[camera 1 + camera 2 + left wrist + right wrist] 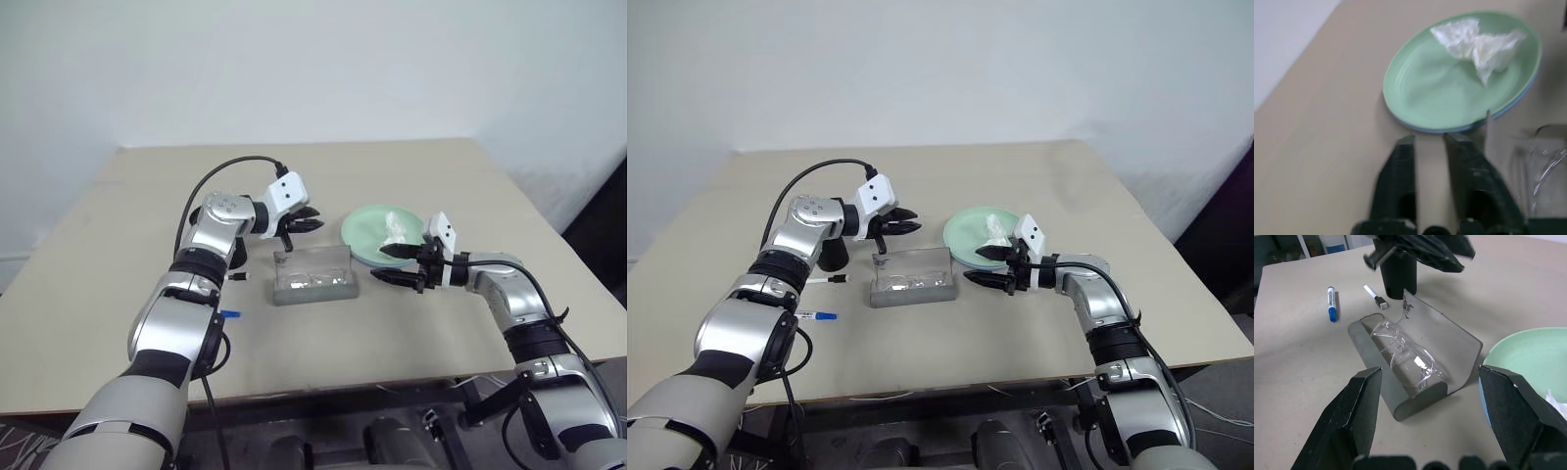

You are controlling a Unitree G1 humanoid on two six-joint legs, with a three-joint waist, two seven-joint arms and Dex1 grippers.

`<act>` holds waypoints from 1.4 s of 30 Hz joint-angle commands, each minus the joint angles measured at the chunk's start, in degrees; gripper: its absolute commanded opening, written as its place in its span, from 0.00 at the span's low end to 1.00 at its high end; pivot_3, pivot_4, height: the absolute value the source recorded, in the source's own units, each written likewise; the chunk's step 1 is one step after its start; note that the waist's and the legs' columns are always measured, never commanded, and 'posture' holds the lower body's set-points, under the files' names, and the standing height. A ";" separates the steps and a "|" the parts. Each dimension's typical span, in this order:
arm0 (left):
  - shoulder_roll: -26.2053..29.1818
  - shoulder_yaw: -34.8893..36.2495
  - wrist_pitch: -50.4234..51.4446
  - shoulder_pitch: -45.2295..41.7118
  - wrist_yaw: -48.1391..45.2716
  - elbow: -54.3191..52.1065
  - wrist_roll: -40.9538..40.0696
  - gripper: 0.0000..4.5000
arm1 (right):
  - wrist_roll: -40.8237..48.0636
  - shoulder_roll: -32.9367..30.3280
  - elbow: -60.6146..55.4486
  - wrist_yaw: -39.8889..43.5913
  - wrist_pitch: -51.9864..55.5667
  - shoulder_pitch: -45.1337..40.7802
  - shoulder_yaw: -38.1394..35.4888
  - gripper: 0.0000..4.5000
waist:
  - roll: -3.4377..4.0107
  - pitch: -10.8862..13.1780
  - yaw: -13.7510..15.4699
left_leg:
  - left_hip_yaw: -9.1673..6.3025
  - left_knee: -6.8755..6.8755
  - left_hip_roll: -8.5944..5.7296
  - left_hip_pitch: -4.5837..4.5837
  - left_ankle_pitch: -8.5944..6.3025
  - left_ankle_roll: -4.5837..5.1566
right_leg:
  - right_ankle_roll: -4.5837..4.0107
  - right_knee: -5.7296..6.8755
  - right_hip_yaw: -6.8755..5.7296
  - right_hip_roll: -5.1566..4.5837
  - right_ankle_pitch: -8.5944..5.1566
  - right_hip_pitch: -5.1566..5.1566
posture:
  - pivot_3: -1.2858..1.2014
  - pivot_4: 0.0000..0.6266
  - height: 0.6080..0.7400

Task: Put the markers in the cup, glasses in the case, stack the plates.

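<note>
Two plates (367, 235) sit stacked just beyond the far right corner of the gray glasses case (313, 278), mint green on top with a sliver of light blue rim (1520, 98) under it, and a crumpled white tissue (397, 227) lies on the green one. We take the case as our landmark: it rests open on the beige table (441, 333), its lid (1442, 335) standing up along the far side, and the clear-framed glasses (1408, 352) lie inside its tray. Just past the case's far left corner stands the black cup (1398, 276), largely hidden behind the left forearm in the head views. To the case's left, a white marker with a black cap (1374, 296) lies on the table near the cup's foot, and the blue marker (1331, 303) lies farther out on that same side, well apart from the case.

Our left gripper (299, 223) hovers above the lid's top edge with its black fingers (1396, 181) drawn nearly together; we think nothing sits between them, though the wrist view is soft there. Our right gripper (400, 262) hangs just off the case's right end, fingers (1359, 406) spread wide and holding nothing, pointing toward the case.
</note>
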 commanded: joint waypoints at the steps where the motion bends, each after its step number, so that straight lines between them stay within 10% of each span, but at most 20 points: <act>1: 0.48 -2.37 -3.09 -1.28 3.52 0.71 3.75 0.01 | 0.46 -0.15 -1.05 0.22 -0.88 -1.57 -0.64 0.76 | 0.00 0.00 0.00 | 0.00 0.00 0.00 0.00 0.00 0.00 | 0.00 0.00 0.00 0.00 0.00 0.00 | 0.52 0.00 1.00; 38: 0.76 -8.91 -7.25 -0.40 4.00 5.17 12.54 0.01 | 0.59 0.13 -1.53 -0.16 -0.70 -1.26 -0.69 0.76 | 0.00 0.00 0.01 | 0.01 0.00 -0.01 0.00 0.00 0.00 | 0.00 0.01 0.00 0.00 0.00 0.00 | 0.52 0.00 1.00; 42: 5.40 -2.72 2.46 7.78 -23.65 -9.07 -2.29 0.01 | 0.36 0.49 -0.67 0.22 -0.98 -1.68 -0.27 0.76 | 0.05 -0.02 -0.57 | 0.11 -0.11 0.03 0.06 0.00 0.00 | -0.01 0.04 0.08 0.02 -0.01 -0.02 | 0.52 0.00 1.00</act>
